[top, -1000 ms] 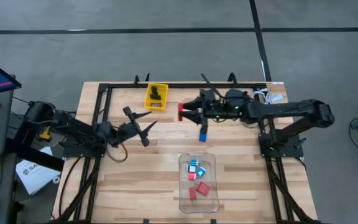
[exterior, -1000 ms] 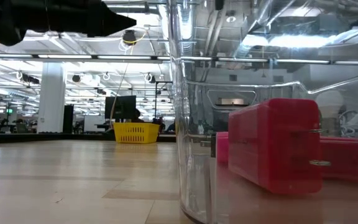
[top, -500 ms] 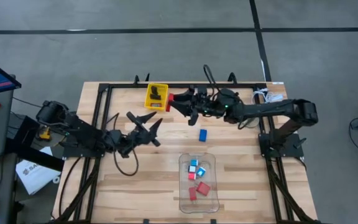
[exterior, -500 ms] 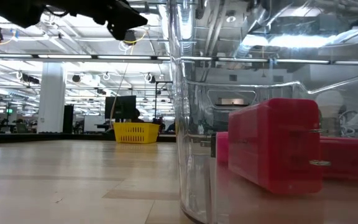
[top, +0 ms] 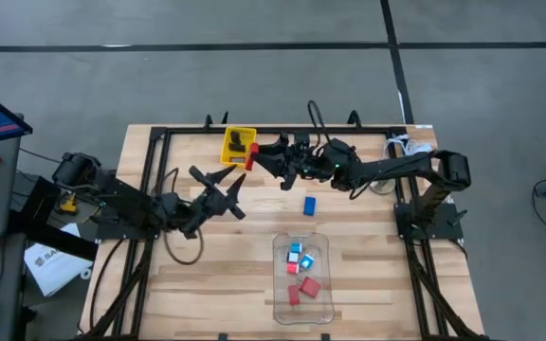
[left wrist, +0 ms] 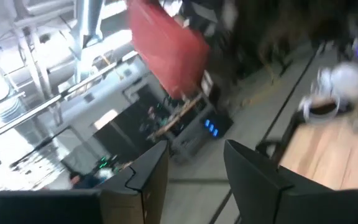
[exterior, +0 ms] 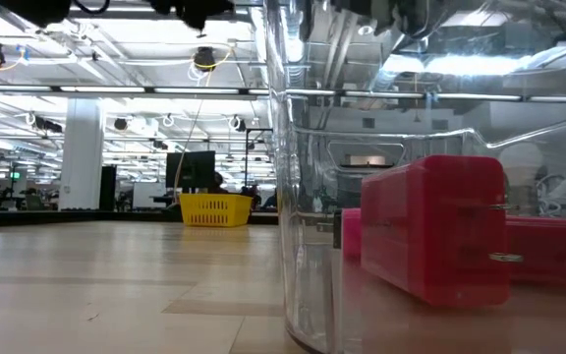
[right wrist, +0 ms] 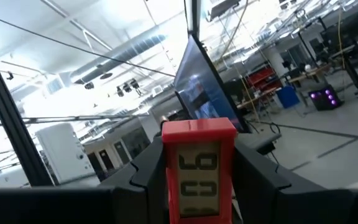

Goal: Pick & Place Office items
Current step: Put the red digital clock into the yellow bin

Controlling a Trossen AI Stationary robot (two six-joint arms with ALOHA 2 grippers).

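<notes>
Wooden table (top: 197, 275), clear bin (top: 303, 313) near its front edge with red and blue blocks inside. Yellow tray (top: 238, 148) at back. Right gripper (top: 262, 157) clamps a red block (top: 251, 157) just beside the tray. Left gripper (top: 224, 192) empty, fingers apart, mid-table. Loose blue block (top: 309, 205) between right gripper and bin.

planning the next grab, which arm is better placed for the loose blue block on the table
Left, probably. The left gripper hangs open and empty above and to the left of the small blue block, while the right gripper is shut on a red block near the yellow tray.
</notes>
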